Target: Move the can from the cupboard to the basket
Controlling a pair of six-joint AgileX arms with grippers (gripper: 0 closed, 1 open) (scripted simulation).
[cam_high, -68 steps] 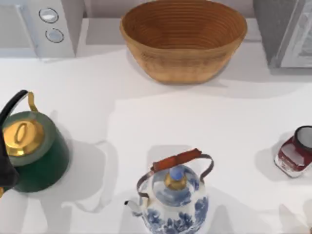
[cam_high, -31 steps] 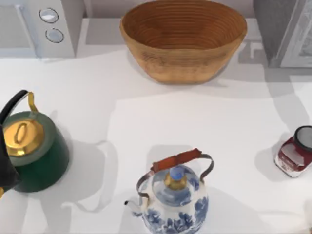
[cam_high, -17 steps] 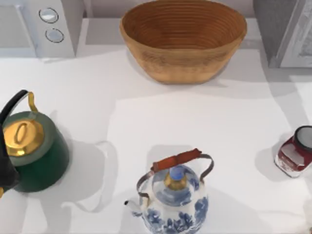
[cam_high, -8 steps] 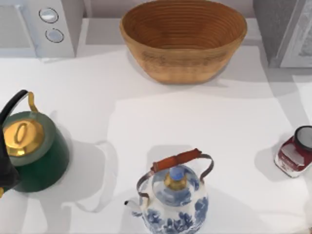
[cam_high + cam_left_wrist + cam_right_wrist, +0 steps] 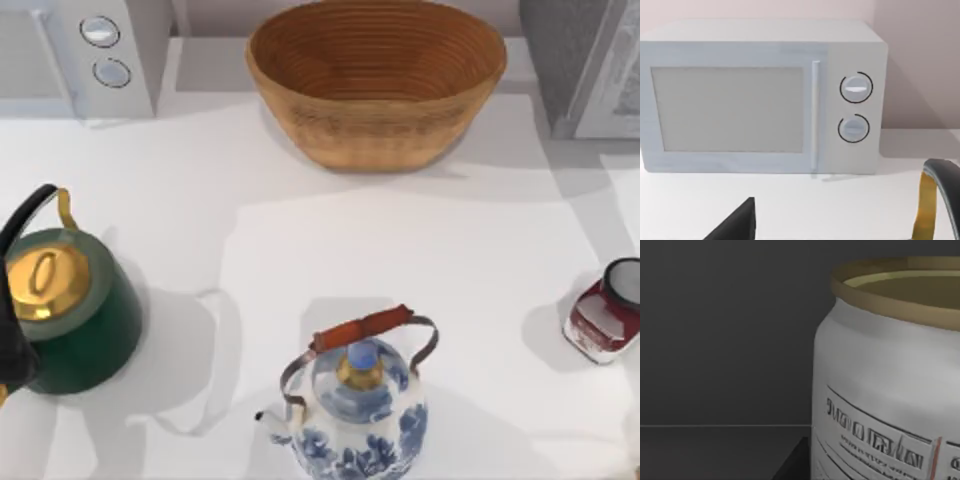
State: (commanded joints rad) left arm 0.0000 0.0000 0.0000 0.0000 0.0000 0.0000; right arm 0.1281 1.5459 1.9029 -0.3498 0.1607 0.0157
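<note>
White table runs bare through its middle, a broad open band between the things along the far edge and those along the near edge and sides. The woven tan basket sits at the middle of the far edge, mouth up and with nothing in it. At the far left corner stands a white microwave with two round knobs, a clear strip between it and the basket's rim. At the far right corner the grey cupboard is cut by the picture's edge, its pale door swung out. The basket's right rim comes near the cupboard wall without touching.

A green kettle with a gold lid stands at the left edge. A blue-and-white porcelain kettle stands at the middle of the near edge. A dark red jar stands at the right edge, well apart from both.

The can stands upright on the cupboard's dark floor, close before the right wrist camera, its gold rim up. The dark wedge beside its base is taken for the right tool; its opening cannot be told. The left tool is over the table before the microwave, near the green kettle's handle, its opening likewise unclear.
</note>
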